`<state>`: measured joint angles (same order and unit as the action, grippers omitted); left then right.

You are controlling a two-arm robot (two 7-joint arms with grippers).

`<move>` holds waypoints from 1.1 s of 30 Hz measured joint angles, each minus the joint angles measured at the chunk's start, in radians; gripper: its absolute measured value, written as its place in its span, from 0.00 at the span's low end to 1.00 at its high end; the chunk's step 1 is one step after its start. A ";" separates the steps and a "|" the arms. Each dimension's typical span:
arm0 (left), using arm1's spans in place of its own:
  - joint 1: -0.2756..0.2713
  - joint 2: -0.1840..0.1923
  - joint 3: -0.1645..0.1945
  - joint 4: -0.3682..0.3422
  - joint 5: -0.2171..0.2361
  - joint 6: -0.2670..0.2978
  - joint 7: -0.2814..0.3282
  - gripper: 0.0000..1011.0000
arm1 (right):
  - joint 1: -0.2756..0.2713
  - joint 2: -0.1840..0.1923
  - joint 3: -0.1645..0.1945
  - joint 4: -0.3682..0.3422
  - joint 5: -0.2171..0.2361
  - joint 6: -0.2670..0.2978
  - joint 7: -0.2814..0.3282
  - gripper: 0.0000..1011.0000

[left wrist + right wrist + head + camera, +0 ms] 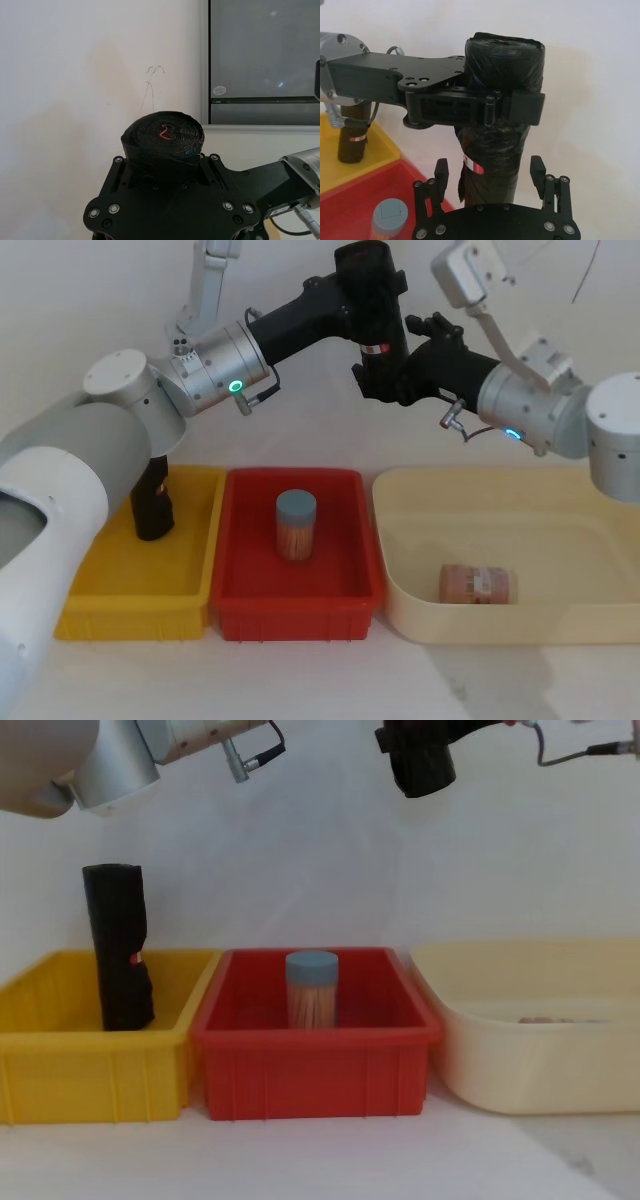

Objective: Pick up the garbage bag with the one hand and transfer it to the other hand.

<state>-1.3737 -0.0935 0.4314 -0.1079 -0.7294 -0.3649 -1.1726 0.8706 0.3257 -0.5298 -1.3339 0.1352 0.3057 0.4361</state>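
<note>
While the left gripper clamps the garbage bag upright, the right gripper flanks it, fingers wide.

Glossy, crinkled black plastic garbage bag; smooth plastic bins.

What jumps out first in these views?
The garbage bag, a black roll, is held upright in mid-air above the red bin, clamped by the left tool. The right tool sits open around its lower end, fingers not yet touching. A twin roll stands in the yellow bin.
</note>
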 joint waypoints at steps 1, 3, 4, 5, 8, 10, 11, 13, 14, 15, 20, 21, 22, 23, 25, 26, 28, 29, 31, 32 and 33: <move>0.000 0.000 0.000 0.000 0.000 0.000 0.000 0.43 | 0.004 -0.004 -0.002 0.006 -0.003 0.001 0.000 0.99; 0.000 0.000 0.000 0.000 0.000 0.000 0.000 0.43 | 0.014 -0.012 -0.007 0.018 -0.011 0.003 -0.003 0.99; 0.000 0.000 0.000 0.000 0.000 0.000 0.000 0.43 | 0.017 -0.015 -0.009 0.024 -0.013 0.003 -0.003 0.99; 0.000 0.000 0.000 0.000 0.000 0.000 0.000 0.43 | 0.022 -0.020 -0.012 0.032 -0.018 0.005 -0.005 0.99; 0.000 0.000 0.000 0.000 0.000 0.000 0.000 0.43 | 0.030 -0.028 -0.016 0.045 -0.025 0.007 -0.007 0.99; 0.000 0.000 0.000 0.000 0.000 0.000 0.000 0.43 | 0.035 -0.033 -0.019 0.053 -0.030 0.008 -0.008 0.99; 0.000 0.000 0.000 0.000 0.000 0.000 0.000 0.43 | 0.035 -0.033 -0.019 0.053 -0.030 0.008 -0.008 0.99; 0.000 0.000 0.000 0.000 0.000 0.000 0.000 0.43 | 0.039 -0.037 -0.021 0.059 -0.033 0.010 -0.009 0.96; 0.000 0.000 0.000 0.000 0.000 0.000 0.000 0.43 | 0.042 -0.039 -0.022 0.063 -0.035 0.010 -0.009 0.93; 0.000 0.000 0.000 0.000 0.000 0.000 0.000 0.43 | 0.043 -0.041 -0.023 0.065 -0.036 0.010 -0.010 0.92; 0.000 0.000 0.000 0.000 0.000 0.000 0.000 0.43 | 0.049 -0.047 -0.026 0.075 -0.041 0.012 -0.011 0.78; 0.000 0.000 0.000 0.000 0.000 0.000 0.000 0.43 | 0.050 -0.047 -0.027 0.076 -0.041 0.012 -0.011 0.78; 0.000 0.000 0.000 0.000 0.000 0.000 0.000 0.43 | 0.051 -0.048 -0.027 0.077 -0.042 0.012 -0.011 0.74; 0.000 0.000 0.000 0.000 0.000 0.000 0.000 0.43 | 0.051 -0.049 -0.027 0.078 -0.043 0.012 -0.011 0.69; 0.000 0.000 0.000 0.000 0.000 0.000 0.000 0.43 | 0.053 -0.050 -0.028 0.080 -0.044 0.013 -0.012 0.65; 0.000 0.000 0.000 0.000 0.000 0.000 0.000 0.43 | 0.053 -0.051 -0.028 0.081 -0.045 0.013 -0.012 0.61; 0.000 0.000 0.000 0.000 0.000 0.000 0.000 0.43 | 0.054 -0.052 -0.029 0.083 -0.046 0.013 -0.013 0.56; 0.000 0.000 0.000 0.000 0.000 0.000 0.000 0.43 | 0.055 -0.053 -0.029 0.084 -0.046 0.013 -0.013 0.56; 0.000 0.000 0.000 0.000 0.000 0.000 0.000 0.43 | 0.056 -0.053 -0.030 0.085 -0.047 0.014 -0.013 0.56; 0.000 0.000 0.000 0.000 0.000 0.000 0.000 0.43 | 0.057 -0.054 -0.030 0.085 -0.047 0.014 -0.013 0.56; 0.000 0.000 0.000 0.000 0.000 0.000 0.000 0.43 | 0.057 -0.054 -0.031 0.086 -0.048 0.014 -0.013 0.56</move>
<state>-1.3736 -0.0934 0.4314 -0.1080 -0.7294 -0.3649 -1.1725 0.9273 0.2719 -0.5603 -1.2483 0.0877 0.3196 0.4228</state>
